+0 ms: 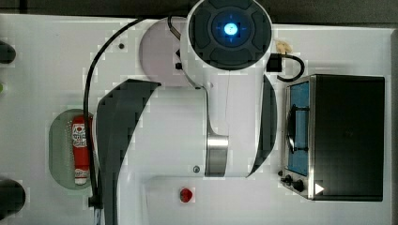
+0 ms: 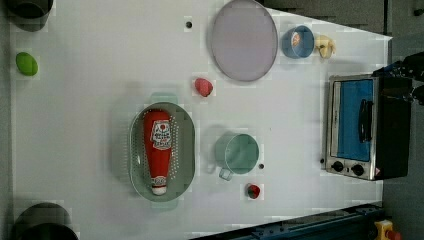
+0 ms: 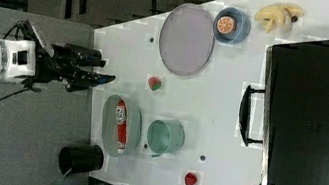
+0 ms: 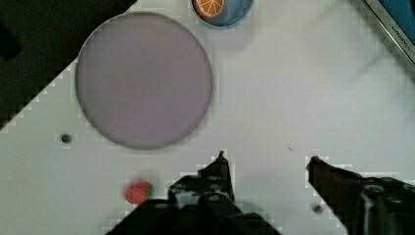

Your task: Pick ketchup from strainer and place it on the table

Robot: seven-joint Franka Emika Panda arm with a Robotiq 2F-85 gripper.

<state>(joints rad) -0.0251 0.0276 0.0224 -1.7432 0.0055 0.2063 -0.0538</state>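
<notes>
Ketchup (image 3: 120, 125) lies lengthwise in the strainer (image 3: 110, 114), apart from my spread claw (image 3: 105, 71), so I'd pinch across its body.

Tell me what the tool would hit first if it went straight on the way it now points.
Probably bare table. In the wrist view the open tool frames white tabletop, with the grey plate and a strawberry off to one side. The ketchup in the strainer is not in that line. Depth is uncertain.
</notes>
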